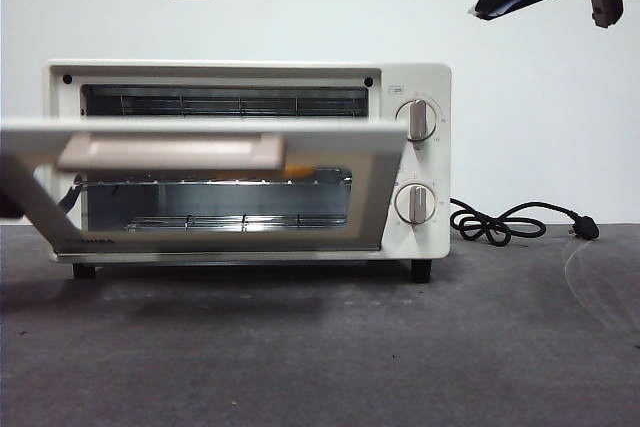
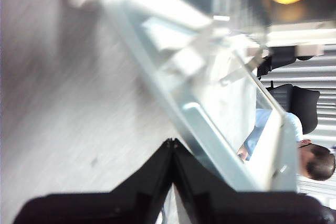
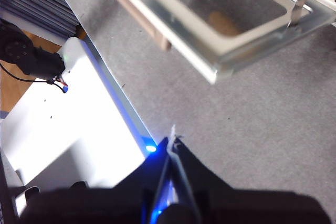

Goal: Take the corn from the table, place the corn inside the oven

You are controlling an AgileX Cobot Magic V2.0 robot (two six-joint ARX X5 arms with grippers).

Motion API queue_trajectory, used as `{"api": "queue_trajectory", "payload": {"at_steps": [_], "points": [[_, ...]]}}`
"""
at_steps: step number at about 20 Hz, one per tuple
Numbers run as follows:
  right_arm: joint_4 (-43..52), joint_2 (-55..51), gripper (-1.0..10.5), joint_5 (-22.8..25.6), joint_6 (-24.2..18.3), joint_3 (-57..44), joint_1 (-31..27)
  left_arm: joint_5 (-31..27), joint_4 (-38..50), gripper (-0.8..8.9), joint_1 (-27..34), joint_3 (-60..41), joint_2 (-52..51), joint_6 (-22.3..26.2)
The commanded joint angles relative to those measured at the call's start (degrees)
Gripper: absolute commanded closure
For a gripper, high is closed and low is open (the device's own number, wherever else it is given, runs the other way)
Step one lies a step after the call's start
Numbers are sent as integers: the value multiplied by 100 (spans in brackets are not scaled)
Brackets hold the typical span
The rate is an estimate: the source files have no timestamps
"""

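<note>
— So, what's nearest? 
— Bare grey table [image 1: 320, 347], then the oven [image 1: 425, 162] with its door [image 1: 200, 142] half lowered. 
— And the corn? 
— Inside, on the rack [image 1: 297, 171], far behind the glass. 
— Grippers? 
— Left gripper [image 2: 171, 142] by the door, jaws together, empty. Right gripper [image 3: 172, 142] also closed, raised aside.

We have a low front camera looking level across the table [image 1: 320, 347], close to the oven [image 1: 245, 162]. Our left wrist camera sits just beside the half-lowered oven door [image 2: 210, 103], badly blurred, seemingly facing along its edge. Our right wrist camera looks down from higher up onto the table [image 3: 252, 129] and door [image 3: 210, 51]. All three share that door.
</note>
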Motion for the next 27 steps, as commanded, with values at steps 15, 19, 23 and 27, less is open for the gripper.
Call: {"api": "queue_trajectory", "payload": {"at_steps": [15, 19, 23, 27], "points": [[269, 33, 957, 136, 48, 2, -2, -339, -33, 821, -466, 1838, -422, -586], [372, 33, 957, 304, 157, 2, -2, -1073, -48, 821, -776, 1871, -669, -588], [391, 33, 957, 413, 157, 2, -2, -1902, -125, 821, -1104, 1871, -1003, -579], [437, 33, 957, 411, 192, 4, -2, -2817, -52, 821, -1311, 1871, -1346, -575]]}}
